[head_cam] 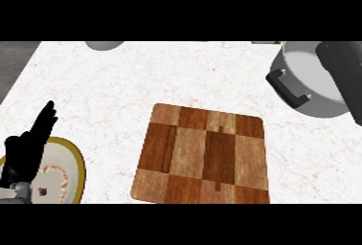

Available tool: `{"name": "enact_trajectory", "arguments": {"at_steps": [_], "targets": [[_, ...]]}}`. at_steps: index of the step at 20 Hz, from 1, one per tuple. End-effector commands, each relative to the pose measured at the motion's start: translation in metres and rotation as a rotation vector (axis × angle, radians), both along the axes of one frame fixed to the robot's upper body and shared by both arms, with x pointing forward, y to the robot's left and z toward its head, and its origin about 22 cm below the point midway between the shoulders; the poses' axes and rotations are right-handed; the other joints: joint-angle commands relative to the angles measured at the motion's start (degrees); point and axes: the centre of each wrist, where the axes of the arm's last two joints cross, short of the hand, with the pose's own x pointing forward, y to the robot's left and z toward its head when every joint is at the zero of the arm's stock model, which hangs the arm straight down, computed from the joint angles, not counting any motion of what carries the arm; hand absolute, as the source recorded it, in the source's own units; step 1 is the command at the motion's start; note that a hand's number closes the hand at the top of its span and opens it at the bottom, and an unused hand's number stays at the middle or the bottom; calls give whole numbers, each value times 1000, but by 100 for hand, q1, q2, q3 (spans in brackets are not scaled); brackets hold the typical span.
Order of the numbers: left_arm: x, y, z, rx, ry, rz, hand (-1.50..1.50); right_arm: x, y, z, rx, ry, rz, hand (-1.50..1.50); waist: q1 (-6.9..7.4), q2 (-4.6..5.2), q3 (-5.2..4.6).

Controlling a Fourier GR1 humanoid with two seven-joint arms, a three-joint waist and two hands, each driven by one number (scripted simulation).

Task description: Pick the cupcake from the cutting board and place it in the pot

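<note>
In the head view, the cutting board (201, 155) lay at centre with no cupcake visible on it. The pot (309, 79) sat at two o'clock, partly behind a dark arm. The left hand (25, 150) rested at eight o'clock, fingers straight, empty, over a plate (74, 167).

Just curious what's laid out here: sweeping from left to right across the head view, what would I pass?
Left hand, open and resting → plate partly under it → wooden cutting board → grey pot at the far right, with a dark arm over it. No cupcake shows on the board.
</note>
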Motion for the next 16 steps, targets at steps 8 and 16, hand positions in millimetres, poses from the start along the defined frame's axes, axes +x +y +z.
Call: {"name": "enact_trajectory", "arguments": {"at_steps": [8, 16], "targets": [[8, -17, 3, -3, -33, -56, 0, -17, -92, -36, -20, 85, -38, 150, 275, 151, 14], [21, -19, 11, 3, -34, -71, 0, -23, -101, -54, 142, 71, -54, -150, 317, 196, 28]]}}
